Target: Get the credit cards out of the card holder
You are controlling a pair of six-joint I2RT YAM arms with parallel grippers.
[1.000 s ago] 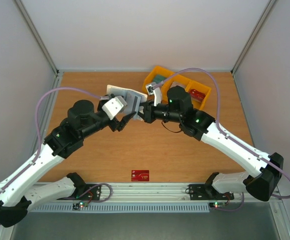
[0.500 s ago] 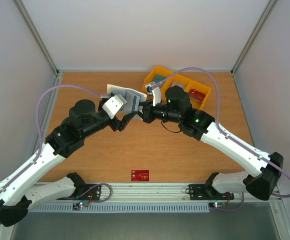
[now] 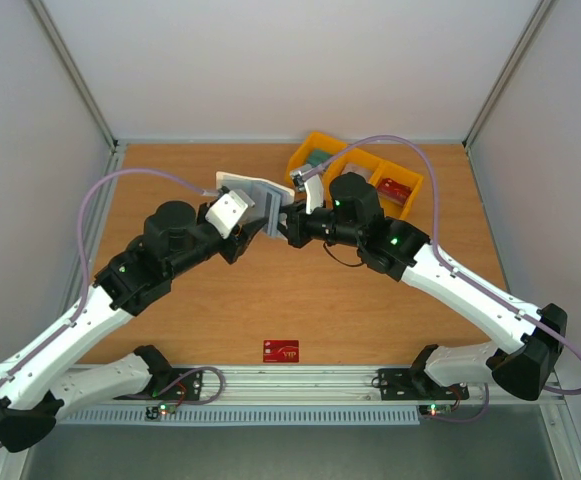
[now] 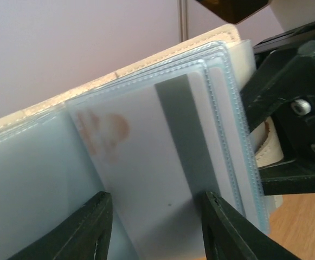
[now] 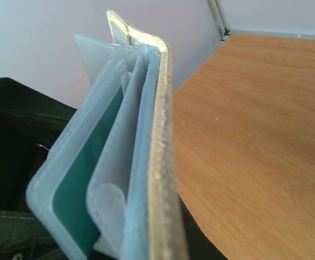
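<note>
The cream card holder (image 3: 253, 190) hangs open above the table, its pale blue sleeves fanned out. My right gripper (image 3: 286, 224) is shut on its right edge; in the right wrist view the holder is seen edge-on, left of centre, and a teal card (image 5: 76, 200) sits in one sleeve. My left gripper (image 3: 257, 226) reaches in from the left. Its jaws (image 4: 157, 222) stand apart over a pale credit card with reddish print and a dark stripe (image 4: 146, 157), which lies behind both fingertips. A red card (image 3: 281, 351) lies near the table's front edge.
A yellow three-compartment bin (image 3: 301, 160) stands at the back right, just behind the right wrist, with a red item (image 3: 396, 187) in one compartment. Grey walls and metal posts close in the table on three sides.
My left gripper has moved slightly down and right toward the holder, and its jaws have narrowed around the pale card. The right arm and holder have hardly moved.
</note>
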